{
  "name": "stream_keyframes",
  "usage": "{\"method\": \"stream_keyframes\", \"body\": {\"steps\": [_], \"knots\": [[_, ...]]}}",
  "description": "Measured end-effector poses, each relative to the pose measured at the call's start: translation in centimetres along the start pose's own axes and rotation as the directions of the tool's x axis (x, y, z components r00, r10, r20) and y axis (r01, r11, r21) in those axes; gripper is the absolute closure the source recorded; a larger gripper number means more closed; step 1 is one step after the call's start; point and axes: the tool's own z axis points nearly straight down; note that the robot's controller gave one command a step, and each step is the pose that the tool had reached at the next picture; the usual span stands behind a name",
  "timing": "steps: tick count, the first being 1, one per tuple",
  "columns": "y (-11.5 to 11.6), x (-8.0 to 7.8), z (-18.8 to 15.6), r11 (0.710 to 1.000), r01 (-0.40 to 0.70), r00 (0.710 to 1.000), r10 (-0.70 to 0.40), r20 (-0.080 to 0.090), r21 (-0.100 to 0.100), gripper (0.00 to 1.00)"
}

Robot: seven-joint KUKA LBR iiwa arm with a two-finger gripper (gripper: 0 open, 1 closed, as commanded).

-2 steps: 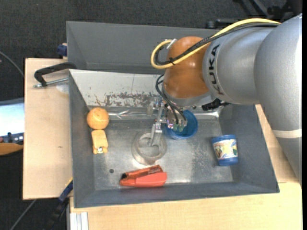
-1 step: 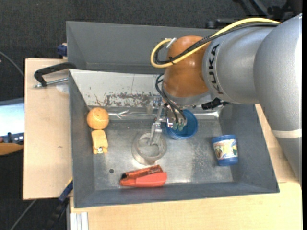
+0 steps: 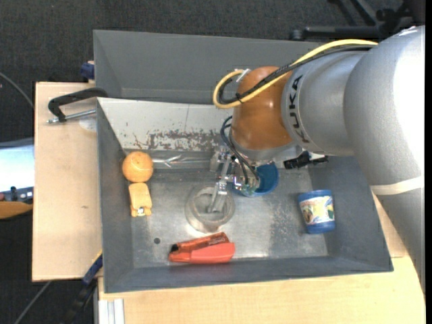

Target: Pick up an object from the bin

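My gripper (image 3: 220, 192) hangs in the middle of the bin, below the orange wrist cover. Its tip comes down onto the far rim of a clear round cup (image 3: 205, 211) that lies on the bin floor. Whether it grips the rim I cannot tell. A blue round thing (image 3: 265, 179) lies just right of the gripper, partly hidden by the wrist. A red-orange flat tool (image 3: 202, 251) lies in front of the clear cup, near the bin's front wall.
An orange ball (image 3: 138, 167) and a small tan block (image 3: 140, 200) lie by the left wall. A blue can with a printed label (image 3: 316, 211) stands at the right. The arm covers the bin's back right part.
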Motion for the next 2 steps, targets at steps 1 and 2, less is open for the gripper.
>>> {"method": "stream_keyframes", "body": {"steps": [1, 2], "knots": [[0.31, -0.12, -0.17, 0.997, 0.080, 0.997, -0.080, 0.006, -0.003, 1.00], [0.31, -0.12, -0.17, 0.997, 0.080, 0.997, -0.080, 0.006, -0.003, 1.00]]}}
